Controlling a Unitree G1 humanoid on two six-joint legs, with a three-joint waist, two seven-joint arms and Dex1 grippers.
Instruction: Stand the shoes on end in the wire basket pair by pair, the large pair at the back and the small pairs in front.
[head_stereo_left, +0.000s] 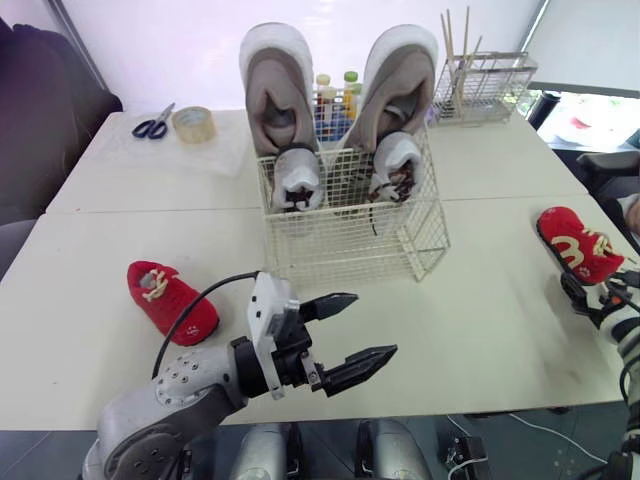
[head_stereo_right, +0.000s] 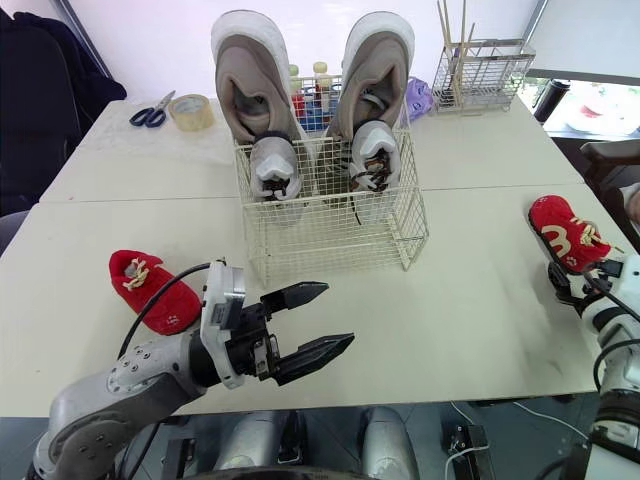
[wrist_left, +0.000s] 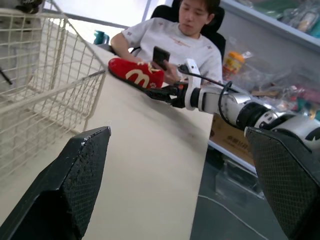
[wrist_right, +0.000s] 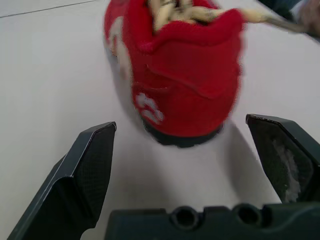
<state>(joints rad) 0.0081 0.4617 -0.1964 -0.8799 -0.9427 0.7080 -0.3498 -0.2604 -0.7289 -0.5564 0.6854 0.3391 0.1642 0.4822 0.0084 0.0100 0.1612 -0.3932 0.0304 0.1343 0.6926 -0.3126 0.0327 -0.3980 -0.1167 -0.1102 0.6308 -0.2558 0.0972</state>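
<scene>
Cloth shoes, probably light and squashy; best pinched across the firmer heel. Left red shoe lower left on tabletop; right red shoe at right edge, before right jaws, spread wide. Left jaws likewise apart, empty.

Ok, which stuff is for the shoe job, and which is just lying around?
For the job: wire basket, big grey shoes, small white shoes, left red shoe, right red shoe.
Just lying about: scissors, tape roll, bottles, stick rack.
</scene>
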